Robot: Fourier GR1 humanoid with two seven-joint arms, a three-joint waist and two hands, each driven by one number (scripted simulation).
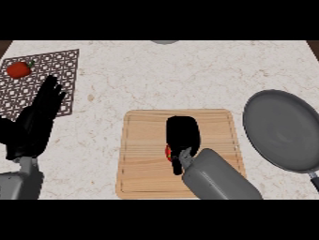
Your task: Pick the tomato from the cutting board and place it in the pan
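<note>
On the cutting board (148, 140), right hand (183, 133) covers the tomato (168, 153).

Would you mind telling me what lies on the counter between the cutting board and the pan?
Nothing: in the head view, only a narrow strip of bare marble counter separates the cutting board from the pan.

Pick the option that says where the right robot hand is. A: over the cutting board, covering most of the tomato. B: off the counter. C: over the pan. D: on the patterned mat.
A: the right robot hand lies over the cutting board, with only a red sliver of the tomato showing at its edge; the pan sits apart to the right.
</note>
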